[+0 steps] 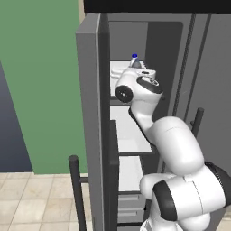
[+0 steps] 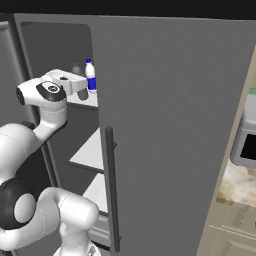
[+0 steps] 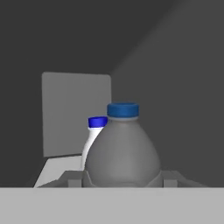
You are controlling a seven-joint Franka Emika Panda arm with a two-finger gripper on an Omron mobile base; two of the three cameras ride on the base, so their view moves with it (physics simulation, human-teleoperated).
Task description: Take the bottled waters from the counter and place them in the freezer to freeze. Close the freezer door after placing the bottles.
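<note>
Reaching into the open freezer (image 1: 128, 40), I have my tool (image 3: 122, 177) closed around the translucent grey bottle (image 3: 121, 151), its fingers (image 3: 72, 179) pressed against both sides of the bottle's lower body. I hold it upright at the top shelf (image 1: 118, 70) of the freezer. The white bottle (image 2: 90, 76) with the blue label stands upright on that same shelf, just beyond the grey one and partly hidden by it in my hand view. The freezer door (image 1: 92, 117) stands wide open beside the shelves.
</note>
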